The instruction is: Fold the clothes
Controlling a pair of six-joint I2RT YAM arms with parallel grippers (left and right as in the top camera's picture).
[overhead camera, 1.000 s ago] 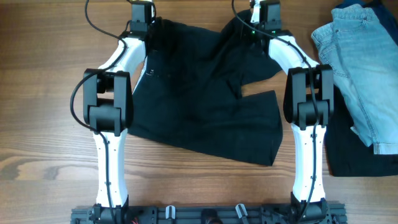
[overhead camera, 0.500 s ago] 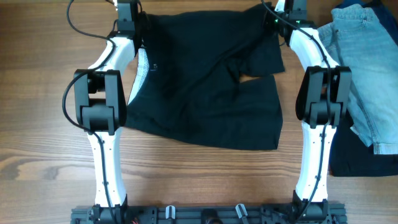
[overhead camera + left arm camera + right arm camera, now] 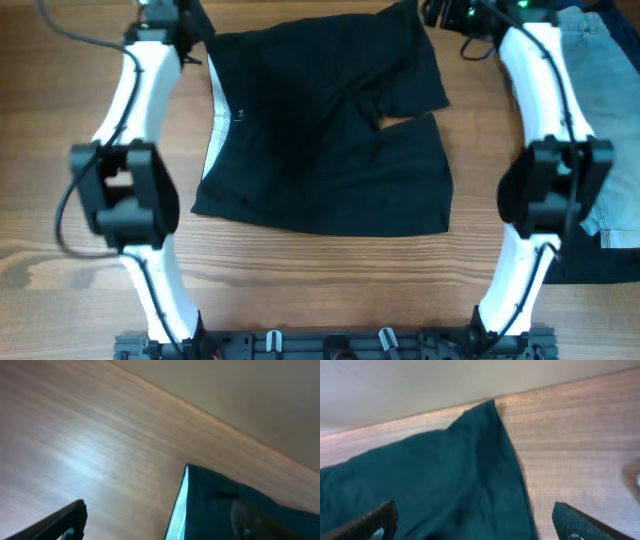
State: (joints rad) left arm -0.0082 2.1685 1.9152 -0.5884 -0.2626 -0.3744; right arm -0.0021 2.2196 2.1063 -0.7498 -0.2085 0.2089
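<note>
Now black fabric shorts (image 3: 320,130) are lying flat at the worktop's (image 3: 60,120) far edge, left pincer (image 3: 178,14) and right pincer (image 3: 475,525) both gaping, released.

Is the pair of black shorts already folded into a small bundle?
No, the shorts lie spread flat on the table, both legs showing.

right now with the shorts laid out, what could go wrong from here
The black shorts lie skewed, with one leg bunched at the notch, so a fold may lock in creases. The right arm sits over the jeans and could drag them.
</note>
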